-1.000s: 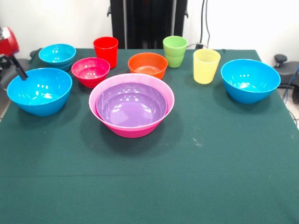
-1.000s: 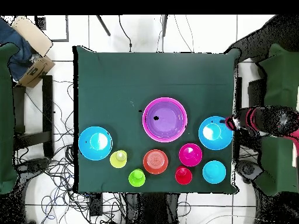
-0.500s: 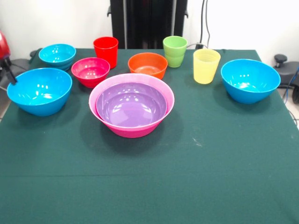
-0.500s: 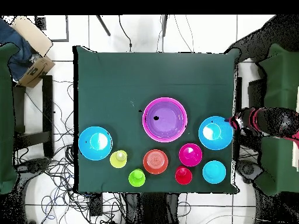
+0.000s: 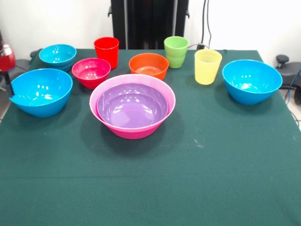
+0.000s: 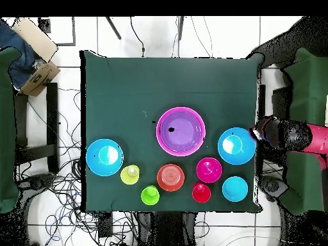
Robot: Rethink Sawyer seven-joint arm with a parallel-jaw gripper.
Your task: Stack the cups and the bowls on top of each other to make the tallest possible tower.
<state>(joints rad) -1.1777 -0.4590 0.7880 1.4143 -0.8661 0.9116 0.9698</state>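
Only the purple bowl (image 5: 132, 104) is nested in the pink bowl (image 5: 132, 122) (mid-table); other bowls and cups are unstacked. The gripper (image 6: 259, 133) is beside a blue bowl (image 6: 236, 146), apparently touching; claw state cannot be told.

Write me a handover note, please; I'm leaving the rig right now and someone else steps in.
Gripper: at the table's edge beside one blue bowl; whether it grips the rim cannot be told.
Done: purple bowl nested in the pink bowl, mid-table.
Left: the other blue bowl, orange bowl, magenta bowl, cyan bowl, red cup, green cup, yellow cup, all loose.
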